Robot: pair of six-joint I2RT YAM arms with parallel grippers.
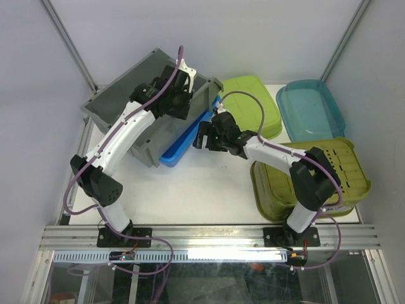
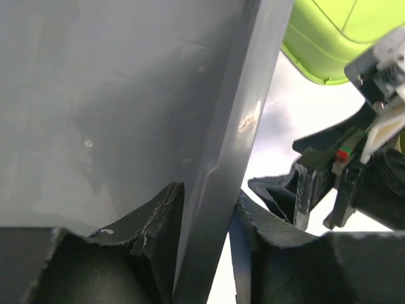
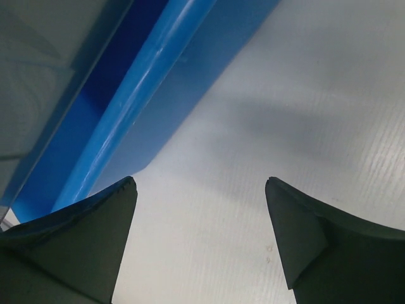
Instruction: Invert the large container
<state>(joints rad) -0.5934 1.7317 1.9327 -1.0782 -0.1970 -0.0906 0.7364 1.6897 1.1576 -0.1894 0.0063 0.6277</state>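
Observation:
The large container (image 1: 120,104) is a big grey crate at the back left, open side up and tilted, its right end over a blue tub (image 1: 186,140). My left gripper (image 1: 180,88) is at the crate's right end wall. In the left wrist view my left gripper (image 2: 205,215) has one finger inside and one outside the grey wall (image 2: 228,145), shut on it. My right gripper (image 1: 204,136) is open and empty just right of the blue tub. In the right wrist view my right gripper (image 3: 199,190) is over bare table, with the blue tub (image 3: 145,82) at upper left.
A lime-green container (image 1: 253,104) lies upside down behind my right gripper. A teal tub (image 1: 311,109) is at the back right. An olive-green slotted basket (image 1: 316,174) sits at the right under my right arm. The white table (image 1: 209,190) shows in front.

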